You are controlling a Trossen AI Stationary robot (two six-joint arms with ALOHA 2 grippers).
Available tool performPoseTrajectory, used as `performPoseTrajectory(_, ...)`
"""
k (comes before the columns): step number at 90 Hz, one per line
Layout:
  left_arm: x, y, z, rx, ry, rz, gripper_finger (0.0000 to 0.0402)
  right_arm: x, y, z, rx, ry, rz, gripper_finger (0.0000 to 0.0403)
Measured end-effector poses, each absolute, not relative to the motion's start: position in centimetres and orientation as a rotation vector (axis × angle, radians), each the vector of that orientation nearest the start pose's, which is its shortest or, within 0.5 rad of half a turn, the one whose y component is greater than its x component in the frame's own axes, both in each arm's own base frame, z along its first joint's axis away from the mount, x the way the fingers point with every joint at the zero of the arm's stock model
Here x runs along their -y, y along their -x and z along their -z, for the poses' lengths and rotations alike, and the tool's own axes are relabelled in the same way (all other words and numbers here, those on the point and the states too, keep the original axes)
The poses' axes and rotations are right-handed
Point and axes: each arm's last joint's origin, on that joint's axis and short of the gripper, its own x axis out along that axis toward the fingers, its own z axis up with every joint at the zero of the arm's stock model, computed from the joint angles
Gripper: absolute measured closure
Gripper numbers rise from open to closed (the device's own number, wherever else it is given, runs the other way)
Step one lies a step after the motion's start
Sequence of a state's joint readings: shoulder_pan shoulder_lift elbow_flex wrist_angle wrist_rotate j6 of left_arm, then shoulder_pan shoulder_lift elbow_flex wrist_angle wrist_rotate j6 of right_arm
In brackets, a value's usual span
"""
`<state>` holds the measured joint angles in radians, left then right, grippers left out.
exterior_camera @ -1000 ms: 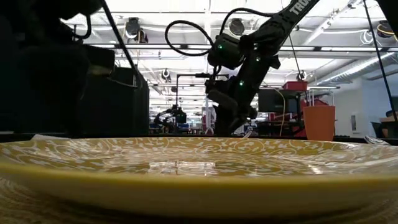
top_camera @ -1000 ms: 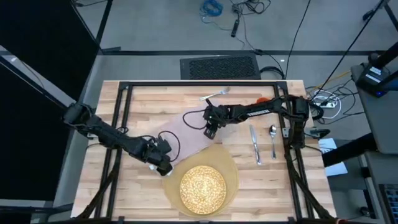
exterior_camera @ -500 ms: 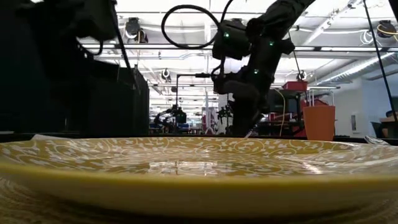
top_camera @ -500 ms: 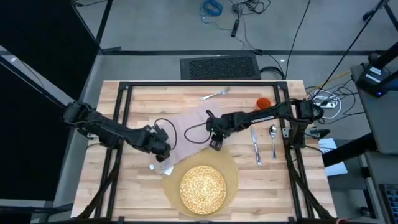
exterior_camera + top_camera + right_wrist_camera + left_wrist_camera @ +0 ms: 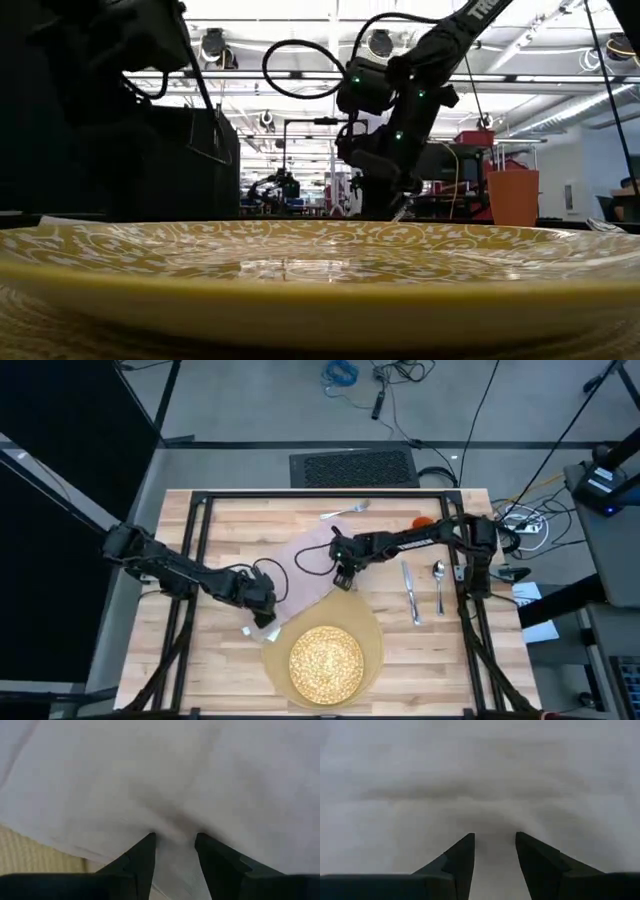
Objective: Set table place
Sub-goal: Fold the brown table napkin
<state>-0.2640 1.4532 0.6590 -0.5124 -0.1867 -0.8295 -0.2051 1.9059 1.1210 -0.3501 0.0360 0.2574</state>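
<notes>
Butcher-block tabletop (image 5: 230, 520) inside a black frame, grey floor and loose cables beyond it at 12 o'clock.

Progress, as we read it: partly set. Placemat (image 5: 372, 628) lies at the 6 o'clock edge with the yellow plate (image 5: 326, 663) centred on it; in the low view the plate (image 5: 320, 262) fills the foreground. Knife (image 5: 409, 592) and spoon (image 5: 438, 584) lie side by side at 3 o'clock of the mat, apart from it. Fork (image 5: 346, 512) sits alone near the 12 o'clock edge, well apart from the rest. Orange cup (image 5: 421, 519) stands toward 1 o'clock, partly hidden by the right arm. Napkin (image 5: 300, 565) is spread rumpled mid-table, one corner touching or overlapping the mat at its 11 o'clock. We judge the napkin, fork and cup still unplaced.

Pose: both arms are low on the napkin. Left end effector (image 5: 266, 610) reaches in from 9 o'clock to the cloth's near-left corner; its wrist view shows fingers narrowly parted with cloth (image 5: 480, 785) beneath, not pinching it. Right end effector (image 5: 343, 576) stretches in from 3 o'clock to the cloth's edge by the mat; fingers likewise narrowly parted over the napkin (image 5: 165, 780).
</notes>
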Motion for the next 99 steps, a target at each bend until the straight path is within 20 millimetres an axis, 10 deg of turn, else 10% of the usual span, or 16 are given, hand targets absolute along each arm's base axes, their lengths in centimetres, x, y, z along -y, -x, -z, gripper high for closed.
performPoseTrajectory(59,8.7,-26.2,-12.8,-1.030,0.500,-0.266,0.0270,10.9,-35.7,-13.8,-0.987,-0.325,0.376,0.0271)
performPoseTrajectory(99,8.4,-25.6,-21.7,-1.087,0.163,-0.424,0.0270,5.1,-40.1,-20.4,-0.948,-0.168,0.228,0.0271)
